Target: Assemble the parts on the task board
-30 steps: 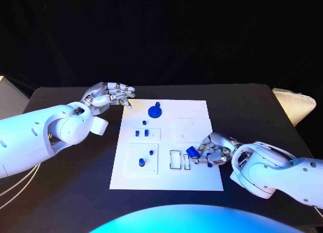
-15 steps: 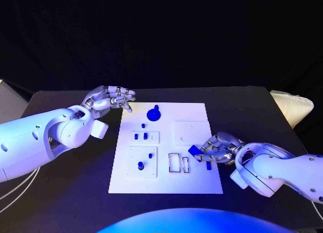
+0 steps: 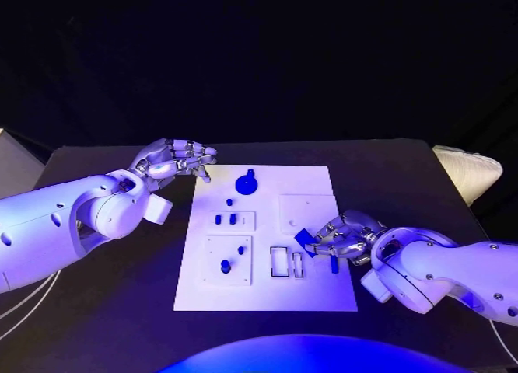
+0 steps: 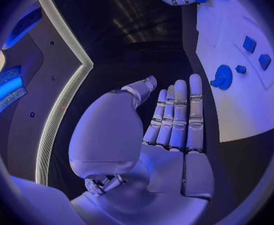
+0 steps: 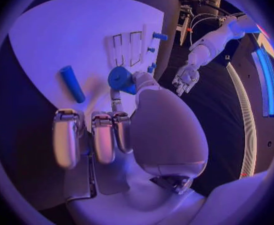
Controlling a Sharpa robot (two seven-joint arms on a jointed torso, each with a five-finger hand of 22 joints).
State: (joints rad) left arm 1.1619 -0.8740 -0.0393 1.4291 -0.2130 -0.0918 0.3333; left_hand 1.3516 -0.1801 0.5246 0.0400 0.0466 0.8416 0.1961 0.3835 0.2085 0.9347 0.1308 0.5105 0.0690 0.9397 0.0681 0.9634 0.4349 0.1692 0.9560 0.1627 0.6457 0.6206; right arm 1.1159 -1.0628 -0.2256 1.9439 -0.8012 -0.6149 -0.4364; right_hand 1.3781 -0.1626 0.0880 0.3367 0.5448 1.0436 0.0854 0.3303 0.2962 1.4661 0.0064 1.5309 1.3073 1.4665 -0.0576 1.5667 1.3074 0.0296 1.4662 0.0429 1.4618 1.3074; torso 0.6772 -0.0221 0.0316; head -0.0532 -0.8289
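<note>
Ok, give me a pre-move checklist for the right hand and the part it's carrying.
1. Part held: the right hand pinches a blue part over the board. Ok.
2. Grip security: in the right wrist view the thumb covers one side of the part. Cannot tell.
3. Slots free: both rectangular slots look empty. Ok.
4. Obstacle: a loose blue rod lies on the board beside the right hand. Not ok.
5. Left hand clear: it sits at the board's far left corner, holding nothing. Ok.
</note>
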